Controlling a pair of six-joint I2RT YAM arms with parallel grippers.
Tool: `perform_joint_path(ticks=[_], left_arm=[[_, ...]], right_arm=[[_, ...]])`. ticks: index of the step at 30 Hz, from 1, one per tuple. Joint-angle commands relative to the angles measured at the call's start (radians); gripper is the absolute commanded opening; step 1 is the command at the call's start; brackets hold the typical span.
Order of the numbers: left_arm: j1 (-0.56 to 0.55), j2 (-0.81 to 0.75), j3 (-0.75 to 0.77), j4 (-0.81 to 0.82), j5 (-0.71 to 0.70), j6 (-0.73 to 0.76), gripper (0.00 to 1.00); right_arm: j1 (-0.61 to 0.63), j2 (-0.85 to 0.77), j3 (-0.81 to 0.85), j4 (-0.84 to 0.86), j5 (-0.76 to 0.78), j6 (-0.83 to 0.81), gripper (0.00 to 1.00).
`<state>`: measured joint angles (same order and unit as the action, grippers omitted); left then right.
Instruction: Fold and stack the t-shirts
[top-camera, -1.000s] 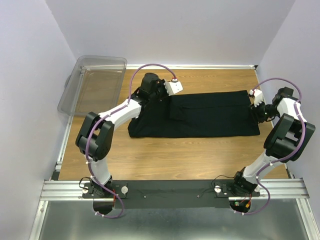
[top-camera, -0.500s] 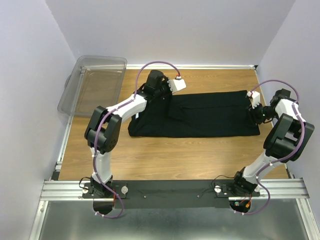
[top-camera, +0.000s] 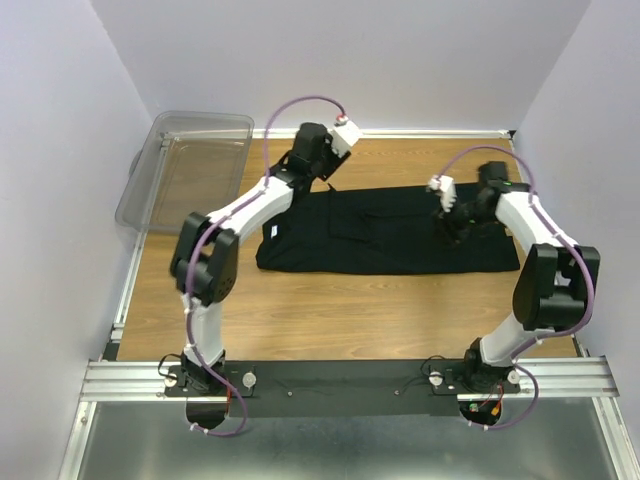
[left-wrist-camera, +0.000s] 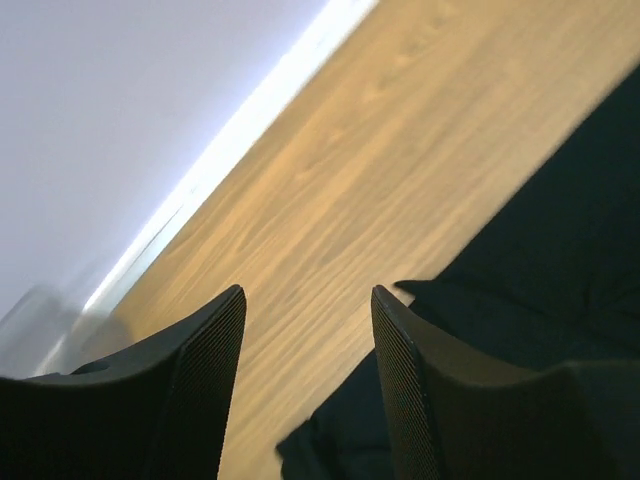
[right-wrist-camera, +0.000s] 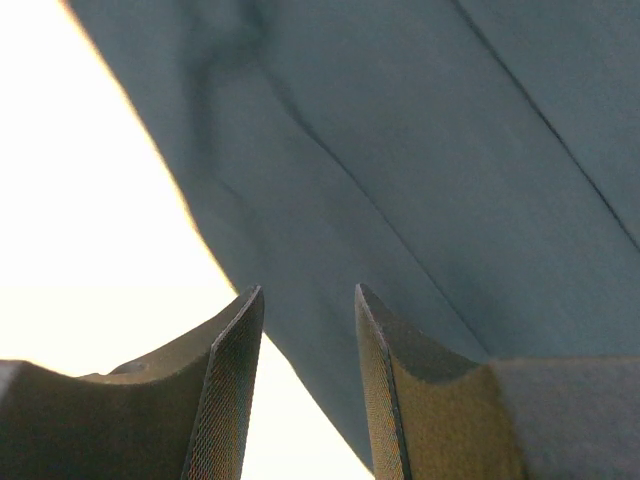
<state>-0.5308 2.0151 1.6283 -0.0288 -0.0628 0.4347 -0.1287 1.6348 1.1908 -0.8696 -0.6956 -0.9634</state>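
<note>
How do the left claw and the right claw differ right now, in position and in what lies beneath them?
Position: the left claw hangs by the far edge of the t-shirt, toward its left end; the right claw sits over its right part. Beneath: the left claw has mostly bare table, the right claw has cloth. Shared: both are open and hold nothing.

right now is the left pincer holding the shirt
No, the left pincer stands open over the table, nothing between its fingers, with the t-shirt lying beside it.
</note>
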Motion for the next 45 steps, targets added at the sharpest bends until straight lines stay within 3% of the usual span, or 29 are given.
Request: perform_joint_path(ticks=[1,3,4,5,6,8,10,14,18,25,29,32,37,44,45], left_arm=[[0.009,-0.280,-0.062,0.066,-0.190,-0.190,0.63],[0.018,-0.456,-0.177,0.047,-0.198,-0.344,0.73],[0.018,-0.519,-0.224,0.046,-0.186,-0.396,0.73],[0.023,-0.586,-0.343,0.043,-0.168,-0.431,0.77],[0.028,-0.719,-0.408,0.040,-0.131,-0.523,0.79],[0.044,-0.923,-0.615,0.049,-0.089,-0.585,0.81],[0.055,-1.053,-0.735,0.034,-0.078,-0.673,0.82],[0.068,-1.353,-0.921,-0.052,-0.103,-0.694,0.82],[0.068,-1.510,-0.993,-0.077,-0.135,-0.691,0.82],[0.069,-1.547,-1.015,-0.051,-0.104,-0.679,0.82],[0.068,-1.532,-1.018,-0.049,-0.086,-0.676,0.82],[0.069,-1.537,-1.021,-0.046,-0.081,-0.676,0.82],[0.069,-1.537,-1.024,-0.042,-0.069,-0.677,0.82],[0.068,-1.535,-1.027,-0.037,-0.060,-0.680,0.82],[0.069,-1.535,-1.027,-0.036,-0.054,-0.682,0.82]], right_arm=[[0.179,0.008,0.007,0.026,-0.143,0.133,0.50],[0.366,0.028,0.024,0.145,-0.125,0.300,0.50],[0.367,0.028,0.024,0.203,-0.090,0.358,0.50],[0.464,0.025,0.020,0.269,-0.037,0.412,0.52],[0.518,0.022,0.012,0.403,0.114,0.464,0.56],[0.660,0.055,0.013,0.504,0.369,0.560,0.62],[0.742,0.111,0.074,0.553,0.464,0.587,0.62],[0.799,0.264,0.185,0.558,0.616,0.624,0.61],[0.836,0.354,0.223,0.558,0.666,0.638,0.60],[0.844,0.415,0.273,0.563,0.763,0.663,0.55],[0.844,0.416,0.267,0.566,0.778,0.669,0.32],[0.844,0.396,0.260,0.572,0.786,0.669,0.26],[0.822,0.352,0.248,0.604,0.850,0.680,0.01],[0.654,0.335,0.260,0.630,0.923,0.729,0.01],[0.632,0.335,0.254,0.630,0.924,0.732,0.08]])
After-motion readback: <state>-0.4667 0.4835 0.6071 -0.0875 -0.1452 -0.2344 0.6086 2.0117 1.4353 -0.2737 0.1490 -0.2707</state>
